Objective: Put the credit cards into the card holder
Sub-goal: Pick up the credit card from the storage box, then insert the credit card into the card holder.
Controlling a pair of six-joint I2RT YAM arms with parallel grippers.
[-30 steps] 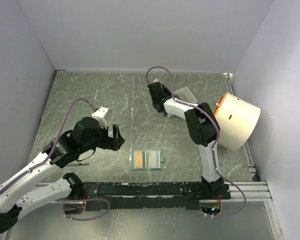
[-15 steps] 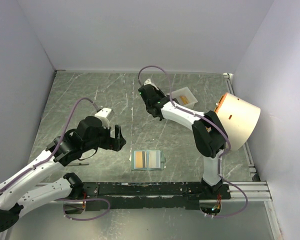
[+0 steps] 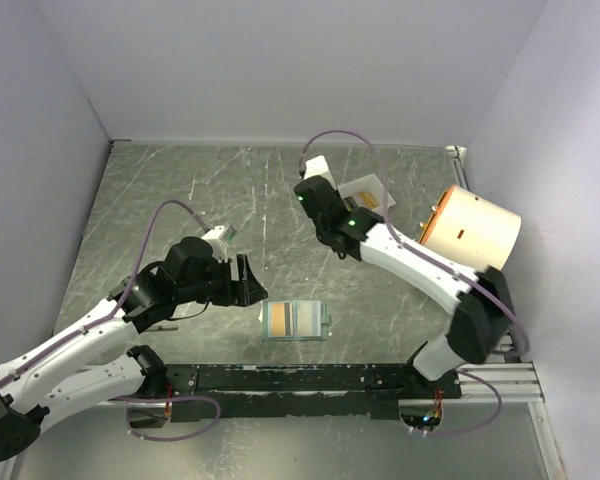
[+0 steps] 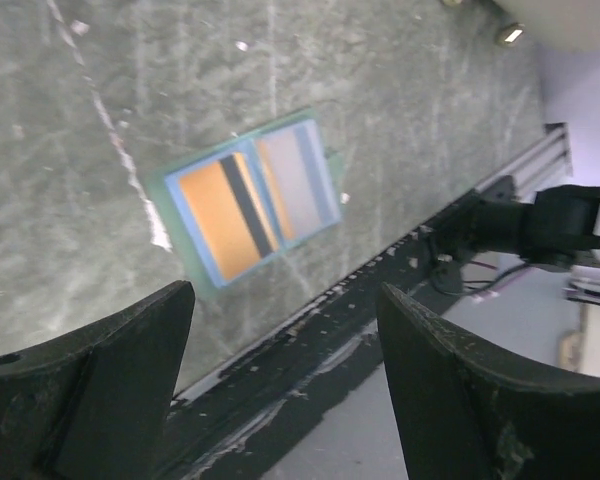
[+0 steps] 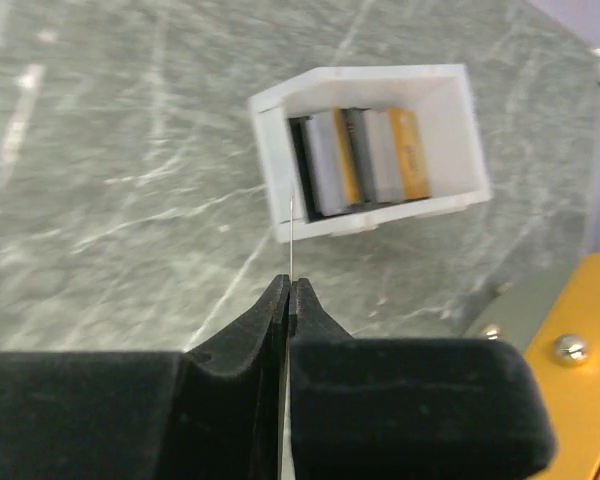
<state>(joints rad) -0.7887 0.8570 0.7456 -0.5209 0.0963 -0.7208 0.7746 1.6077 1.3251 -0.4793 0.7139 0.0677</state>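
The sage-green folding card holder lies opened flat on the grey-green marbled tabletop near the arms' bases, with an orange credit card bearing a dark stripe in one pocket. The left gripper hovers just beside the holder, its fingers wide apart and empty. The right gripper is pinched together on a thin card seen edge-on. Beyond it sits a white rectangular plastic tray — more gold and grey cards stand inside.
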